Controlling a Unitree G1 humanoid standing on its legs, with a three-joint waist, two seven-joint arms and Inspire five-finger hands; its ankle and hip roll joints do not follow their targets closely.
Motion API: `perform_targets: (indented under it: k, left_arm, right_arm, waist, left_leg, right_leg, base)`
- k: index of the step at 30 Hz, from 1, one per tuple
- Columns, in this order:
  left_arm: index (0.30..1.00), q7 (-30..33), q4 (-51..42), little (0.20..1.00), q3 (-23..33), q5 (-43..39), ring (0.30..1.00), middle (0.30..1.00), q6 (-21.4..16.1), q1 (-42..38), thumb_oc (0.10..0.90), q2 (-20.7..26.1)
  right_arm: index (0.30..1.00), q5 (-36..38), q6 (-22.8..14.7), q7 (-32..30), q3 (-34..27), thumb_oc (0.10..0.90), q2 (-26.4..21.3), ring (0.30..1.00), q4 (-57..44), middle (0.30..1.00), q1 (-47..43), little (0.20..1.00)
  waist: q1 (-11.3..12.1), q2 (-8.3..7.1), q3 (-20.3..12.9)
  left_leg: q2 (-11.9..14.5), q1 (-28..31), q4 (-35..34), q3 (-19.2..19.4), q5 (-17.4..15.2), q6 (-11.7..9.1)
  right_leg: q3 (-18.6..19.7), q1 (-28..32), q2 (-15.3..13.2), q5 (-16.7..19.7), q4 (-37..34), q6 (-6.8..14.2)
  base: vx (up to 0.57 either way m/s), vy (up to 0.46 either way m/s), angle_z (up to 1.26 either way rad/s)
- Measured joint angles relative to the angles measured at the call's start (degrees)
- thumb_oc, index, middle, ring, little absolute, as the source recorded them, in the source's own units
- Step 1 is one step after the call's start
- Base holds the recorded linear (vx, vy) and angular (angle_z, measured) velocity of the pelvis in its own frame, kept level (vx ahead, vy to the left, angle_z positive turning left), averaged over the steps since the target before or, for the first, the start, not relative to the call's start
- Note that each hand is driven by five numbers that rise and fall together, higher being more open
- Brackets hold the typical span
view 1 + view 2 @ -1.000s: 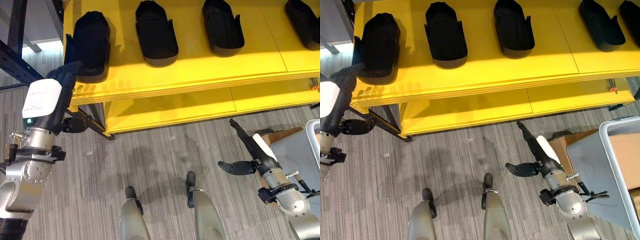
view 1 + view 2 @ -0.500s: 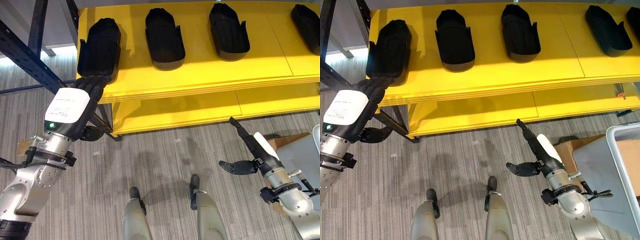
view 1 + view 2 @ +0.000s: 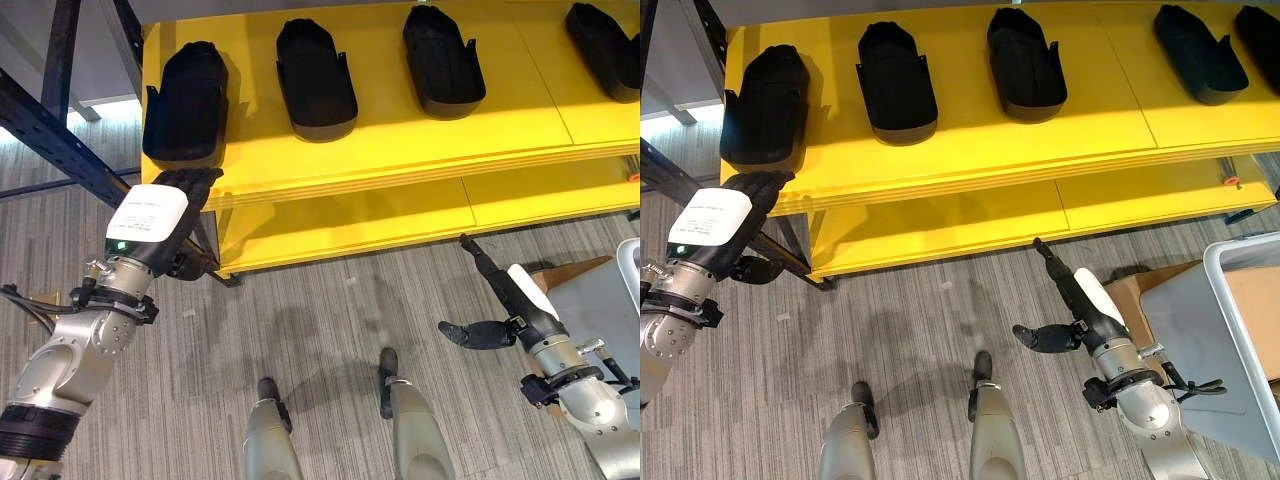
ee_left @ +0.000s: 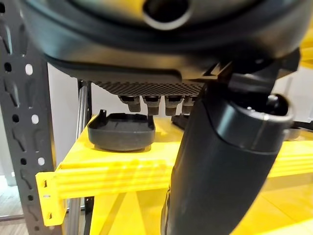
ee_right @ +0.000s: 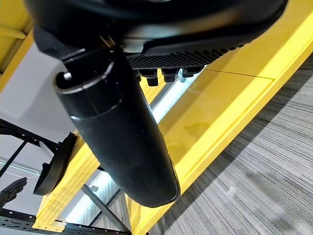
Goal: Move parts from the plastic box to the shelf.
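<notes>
- Up at the near left corner of the yellow shelf (image 3: 400, 150), the left hand (image 3: 160, 215) has its fingers straight and released, holding nothing, fingertips at the shelf's front edge.
- Just beyond those fingertips lies the leftmost black part (image 3: 185, 100), resting flat on the shelf's upper board; whether the fingers touch it cannot be told, and the left wrist view shows a gap between them and the part (image 4: 122, 132).
- Further from the left hand along the same board sit 4 more black parts, the second part (image 3: 316, 68), the third part (image 3: 443, 60), the fourth part (image 3: 602, 35) and the fifth part, each apart from its neighbour.
- Low over the grey carpet (image 3: 320, 310), in front of the shelf's lower board, the right hand (image 3: 500, 300) is spread loose with fingers straight and thumb out to the side, empty.
- Beside the right arm, on its outer side, stands the plastic box (image 3: 1240, 330); its contents cannot be made out.
- A brown cardboard piece (image 3: 1125, 290) lies on the carpet between that hand and the box.
</notes>
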Motion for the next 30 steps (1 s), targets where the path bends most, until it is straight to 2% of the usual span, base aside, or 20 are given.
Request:
perform_targets:
  k: [8, 16, 21, 30]
  left_arm:
    - [1.0, -1.1, 0.1, 1.0, 0.0, 0.0, 1.0, 1.0, 0.1, 1.0, 0.9, -0.5]
    - [1.0, -1.0, 6.7, 1.0, -0.3, 0.0, 1.0, 1.0, 1.6, -1.8, 0.9, -0.8]
    - [1.0, -1.0, 10.4, 1.0, -4.6, -0.1, 1.0, 1.0, 2.3, -4.6, 0.9, -0.9]
    - [1.0, -1.0, 14.5, 1.0, -6.6, -0.1, 1.0, 1.0, 2.8, -8.0, 0.9, -1.2]
  right_arm:
    - [1.0, -0.9, 0.0, 0.0, -0.1, 0.9, 0.0, 1.0, 0.0, 1.0, 0.3, 1.0]
    - [1.0, -0.9, 0.0, 0.0, -0.1, 0.9, 0.2, 1.0, 0.0, 1.0, 0.2, 1.0]
    - [1.0, -0.9, 0.0, 0.0, -0.1, 0.9, 0.3, 1.0, 0.0, 1.0, 0.2, 1.0]
    - [1.0, -0.9, 0.0, 0.0, -0.1, 0.9, 0.3, 1.0, 0.0, 1.0, 0.2, 1.0]
  waist:
    - [0.0, -0.07, 0.0]
    - [-0.3, -0.78, -1.2]
    - [-0.5, -0.77, -1.2]
    - [-1.5, -0.85, -1.3]
  left_leg:
    - [0.0, -0.2, 0.3, 0.0, -0.2, 0.1]
    - [0.1, -0.9, 1.0, -0.3, -0.6, 0.2]
    - [0.1, -1.0, 1.5, -0.3, -0.9, 0.2]
    - [0.2, -1.1, 1.9, 0.3, -1.3, 0.3]
  right_leg:
    - [0.1, 0.0, 0.0, 0.0, -0.3, 0.0]
    - [0.1, -0.3, 0.0, 0.0, -0.4, 0.1]
    - [0.1, -0.3, 0.0, 0.0, -0.3, 0.1]
    - [0.6, -0.6, 0.1, 0.0, -0.1, 0.2]
  base:
    - [0.0, 0.0, 0.0]
    - [0.0, 0.0, 0.0]
    - [0.0, 0.0, -0.01]
    - [0.0, 0.0, -0.02]
